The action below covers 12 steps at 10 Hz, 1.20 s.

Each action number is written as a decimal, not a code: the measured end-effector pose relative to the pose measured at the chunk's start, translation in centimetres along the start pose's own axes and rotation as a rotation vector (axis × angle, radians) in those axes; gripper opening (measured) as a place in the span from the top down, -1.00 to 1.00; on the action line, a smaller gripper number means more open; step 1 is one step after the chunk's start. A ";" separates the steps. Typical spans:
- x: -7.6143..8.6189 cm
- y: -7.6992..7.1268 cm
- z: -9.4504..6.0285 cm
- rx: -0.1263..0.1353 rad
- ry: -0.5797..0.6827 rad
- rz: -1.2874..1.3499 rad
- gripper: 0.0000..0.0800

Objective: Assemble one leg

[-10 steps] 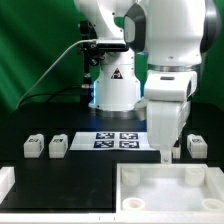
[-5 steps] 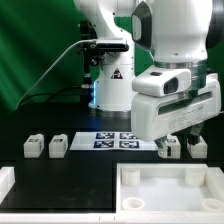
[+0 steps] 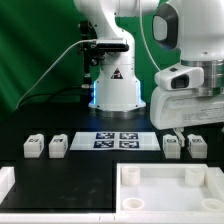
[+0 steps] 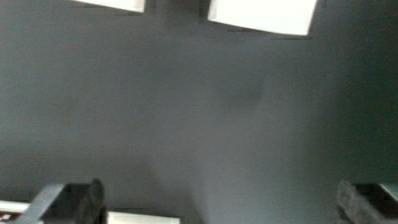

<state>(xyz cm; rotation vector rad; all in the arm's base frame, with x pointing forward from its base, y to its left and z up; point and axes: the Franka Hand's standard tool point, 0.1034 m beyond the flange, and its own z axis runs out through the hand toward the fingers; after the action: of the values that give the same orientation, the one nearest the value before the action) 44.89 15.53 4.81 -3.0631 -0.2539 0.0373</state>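
- Each leg is a small, squarish white block with a dark marker tag on its face; the tags are too small to read
- Four legs stand in one row across the black tabletop (image 3: pixel 90 170): the outer left leg (image 3: pixel 33 147) and inner left leg (image 3: pixel 58 146) on the exterior view's left, the inner right leg (image 3: pixel 172 146) and outer right leg (image 3: pixel 197 145) on its right
- One marker board (image 3: pixel 117 140) lies between the pairs, just beside the inner legs
- One white panel (image 3: pixel 165 200) fills the near right corner, its far edge close to the right pair
- Bare tabletop lies open near of the left pair
- The fingers (image 4: pixel 68 200) hang above the right pair, spread wide, holding nothing
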 end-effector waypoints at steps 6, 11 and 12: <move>-2.0 -0.6 -0.1 0.001 -0.467 0.066 -0.62; -1.7 -1.0 0.8 0.010 -0.782 0.056 -0.62; -1.8 -1.0 0.7 0.009 -0.784 0.055 -0.62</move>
<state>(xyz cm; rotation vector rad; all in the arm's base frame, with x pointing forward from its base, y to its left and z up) 42.88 16.28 4.18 -2.8756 -0.1951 1.2313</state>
